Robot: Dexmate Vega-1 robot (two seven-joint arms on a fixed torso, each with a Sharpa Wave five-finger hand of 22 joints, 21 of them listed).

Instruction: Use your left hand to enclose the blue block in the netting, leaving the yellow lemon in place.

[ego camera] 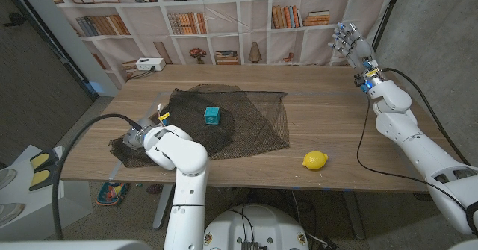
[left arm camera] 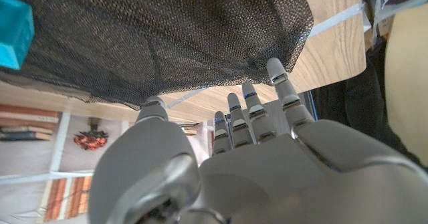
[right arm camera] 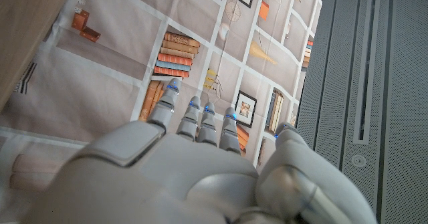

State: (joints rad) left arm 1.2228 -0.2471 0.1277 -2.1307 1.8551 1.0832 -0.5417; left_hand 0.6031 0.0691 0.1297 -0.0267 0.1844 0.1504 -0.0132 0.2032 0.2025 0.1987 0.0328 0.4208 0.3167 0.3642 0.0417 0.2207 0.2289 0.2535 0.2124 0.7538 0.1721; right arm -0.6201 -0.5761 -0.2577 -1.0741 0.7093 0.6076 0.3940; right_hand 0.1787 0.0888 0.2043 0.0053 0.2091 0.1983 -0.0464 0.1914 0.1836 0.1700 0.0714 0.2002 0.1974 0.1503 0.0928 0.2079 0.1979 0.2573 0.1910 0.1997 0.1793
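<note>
The blue block sits on top of the black netting, which lies spread over the table's middle left. The yellow lemon lies on bare wood near the front edge, to the right of the netting. My left hand is at the netting's near left corner. In the left wrist view its fingers reach out, apart, to the netting's edge and hold nothing, with the block farther off. My right hand is raised above the far right of the table, fingers spread and empty.
A white box stands at the table's back left corner. A printed bookshelf backdrop hangs behind the table. A black cable loops by the left edge. Bare wood lies between the netting and my right arm.
</note>
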